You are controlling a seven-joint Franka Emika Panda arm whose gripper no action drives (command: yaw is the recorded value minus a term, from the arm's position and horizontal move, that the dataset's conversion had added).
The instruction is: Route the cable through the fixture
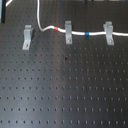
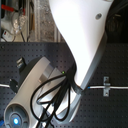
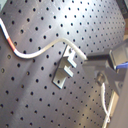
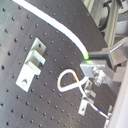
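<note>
In the first exterior view the white cable (image 1: 80, 33) comes down from the top edge and bends right. It runs through the forked tops of the middle clip (image 1: 67, 31) and the right clip (image 1: 108, 32). Its red band (image 1: 57, 30) lies just left of the middle clip and its blue band (image 1: 87, 34) lies between those two. The left clip (image 1: 27, 37) holds no cable. My gripper (image 4: 93, 64) is out of the first exterior view. In the second wrist view it appears shut on the thick near end of the cable (image 4: 55, 26). The first wrist view shows the cable (image 3: 45, 47) reaching a clip (image 3: 67, 65).
The clips stand on a black perforated board (image 1: 65, 90). In the second exterior view my white arm (image 2: 82, 40) and its base (image 2: 30, 95) hide most of the board. Only one clip (image 2: 106, 86) with cable shows there, on the second exterior view's right. Shelves with clutter (image 2: 15, 20) stand behind.
</note>
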